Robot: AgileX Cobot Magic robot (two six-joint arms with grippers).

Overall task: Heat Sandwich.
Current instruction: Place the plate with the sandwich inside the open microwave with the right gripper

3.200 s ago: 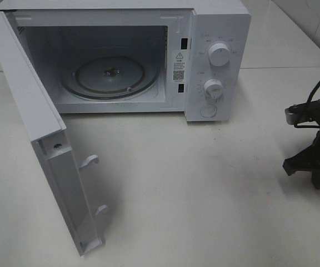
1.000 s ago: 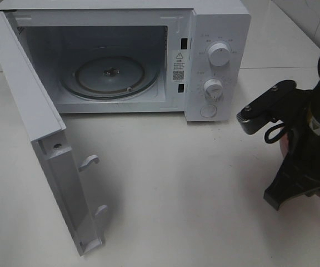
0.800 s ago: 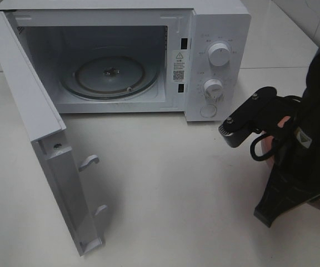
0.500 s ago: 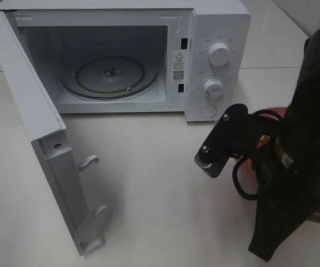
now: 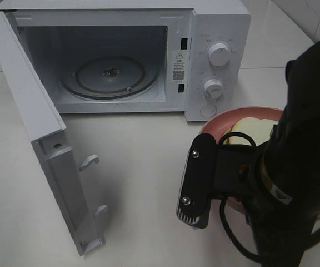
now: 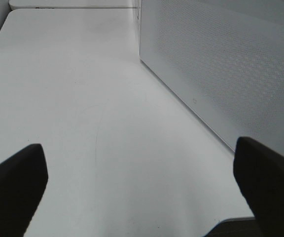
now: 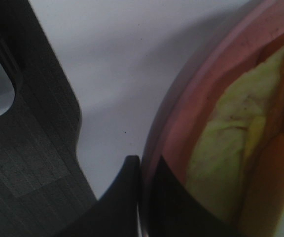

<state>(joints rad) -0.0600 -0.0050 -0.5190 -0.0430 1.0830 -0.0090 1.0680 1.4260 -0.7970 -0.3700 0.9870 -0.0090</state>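
Pink plate (image 7: 181, 123) rim pinched between the pressed-together fingers of the right claw (image 7: 141, 170). The sandwich (image 5: 253, 130) lies on that plate, over the desk's right side, just in front of the microwave (image 5: 221, 33) dials. The black right arm (image 5: 299, 167) hides most of the plate from above. Microwave door (image 5: 38, 128) stands wide open, glass turntable (image 5: 109, 75) visible inside. Left claw (image 6: 142, 192) spread wide, holding nothing, over the white desk (image 5: 149, 178) beside a perforated white panel (image 6: 221, 64). White tiles (image 5: 310, 16) at the far right corner.
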